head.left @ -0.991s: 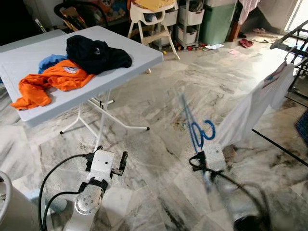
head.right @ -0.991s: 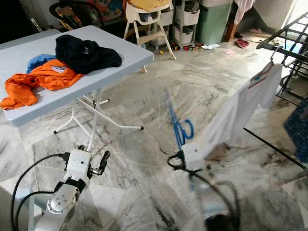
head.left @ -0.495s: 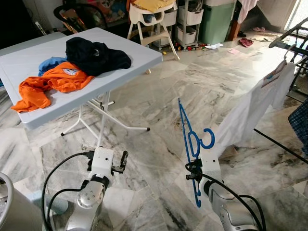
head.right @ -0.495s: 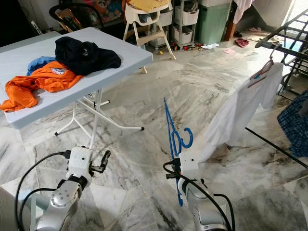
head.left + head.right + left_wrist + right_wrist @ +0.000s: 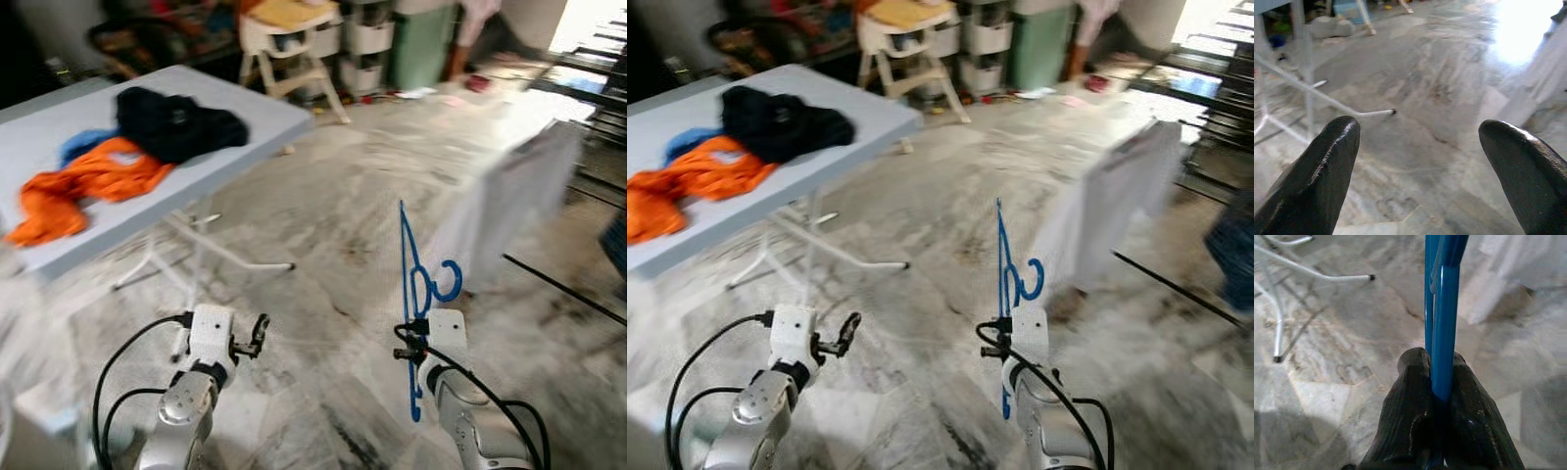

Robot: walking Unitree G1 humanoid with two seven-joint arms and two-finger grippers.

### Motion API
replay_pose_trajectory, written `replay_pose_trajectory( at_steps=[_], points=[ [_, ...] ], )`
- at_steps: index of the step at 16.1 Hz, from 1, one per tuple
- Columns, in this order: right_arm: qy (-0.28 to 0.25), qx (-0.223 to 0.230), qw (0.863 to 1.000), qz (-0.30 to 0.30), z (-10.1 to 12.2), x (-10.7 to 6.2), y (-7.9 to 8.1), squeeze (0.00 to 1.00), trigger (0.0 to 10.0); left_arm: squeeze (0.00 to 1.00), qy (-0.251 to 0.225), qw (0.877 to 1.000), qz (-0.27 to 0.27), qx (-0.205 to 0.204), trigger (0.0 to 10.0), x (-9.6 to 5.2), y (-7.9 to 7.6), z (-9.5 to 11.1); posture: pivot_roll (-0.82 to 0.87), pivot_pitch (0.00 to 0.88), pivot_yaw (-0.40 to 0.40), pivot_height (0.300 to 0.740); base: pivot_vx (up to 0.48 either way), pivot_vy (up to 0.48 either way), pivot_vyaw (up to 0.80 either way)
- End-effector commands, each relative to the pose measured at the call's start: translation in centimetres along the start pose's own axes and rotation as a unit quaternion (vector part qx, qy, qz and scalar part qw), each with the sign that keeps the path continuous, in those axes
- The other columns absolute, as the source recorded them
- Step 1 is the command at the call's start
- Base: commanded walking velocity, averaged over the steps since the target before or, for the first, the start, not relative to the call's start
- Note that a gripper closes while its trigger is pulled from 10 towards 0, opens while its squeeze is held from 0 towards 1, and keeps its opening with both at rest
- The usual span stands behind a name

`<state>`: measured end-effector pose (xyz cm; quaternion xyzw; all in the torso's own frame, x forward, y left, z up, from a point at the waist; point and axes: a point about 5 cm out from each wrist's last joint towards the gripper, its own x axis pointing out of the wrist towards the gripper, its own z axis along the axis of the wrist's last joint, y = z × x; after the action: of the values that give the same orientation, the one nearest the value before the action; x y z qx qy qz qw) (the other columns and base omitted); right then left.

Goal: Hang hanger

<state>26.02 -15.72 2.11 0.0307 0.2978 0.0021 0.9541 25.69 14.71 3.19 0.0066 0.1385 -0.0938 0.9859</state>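
Right gripper (image 5: 1437, 396) clamped on the blue plastic clothes hanger (image 5: 414, 284); both black fingers (image 5: 1410, 406) pressed flat against the blue bar in the right wrist view; hanger held upright above the grey-veined marble floor (image 5: 323, 225), its hook (image 5: 446, 282) curling toward the robot's right, a short length of bar hanging below the grip. Left gripper (image 5: 257, 335) low over the floor on the robot's left; its two black fingertips (image 5: 1327, 161) stand well apart, nothing between them, bare marble showing through the gap.

Beyond the hanger: white garment (image 5: 519, 186) draped on a dark metal drying rack (image 5: 598, 78), blurred, off to the right. Left of centre: pale grey folding table (image 5: 245, 127) on thin white legs; on its top an orange shirt (image 5: 78, 186), a black garment (image 5: 176, 122) touching it, a bit of blue cloth (image 5: 83, 145) between and behind them. Far background: white high chair (image 5: 284, 44), white drawer units (image 5: 367, 39), green bin (image 5: 421, 49); all soft with motion blur.
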Motion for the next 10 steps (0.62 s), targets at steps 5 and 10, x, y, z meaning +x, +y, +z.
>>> replay_pose_trajectory(
  at_steps=[5, 10],
  points=[
    [-0.017, 0.012, 0.999, -0.024, 0.94, -0.13, 0.03, 0.0, 10.0, 0.0, 0.003, 1.0, -0.005, -0.001, 10.0, 0.39, 0.35, 0.25, -0.16, 0.0, 0.087, 0.74, 0.287, 0.0, -0.79],
    [-0.02, 0.014, 0.999, -0.036, 1.33, 0.14, -0.21, 0.0, 10.0, 0.0, 0.003, 1.0, -0.013, -0.002, 10.0, 0.54, 0.08, 0.21, -0.15, 0.0, 0.088, 0.74, 0.329, 0.0, -0.33]
  ],
)
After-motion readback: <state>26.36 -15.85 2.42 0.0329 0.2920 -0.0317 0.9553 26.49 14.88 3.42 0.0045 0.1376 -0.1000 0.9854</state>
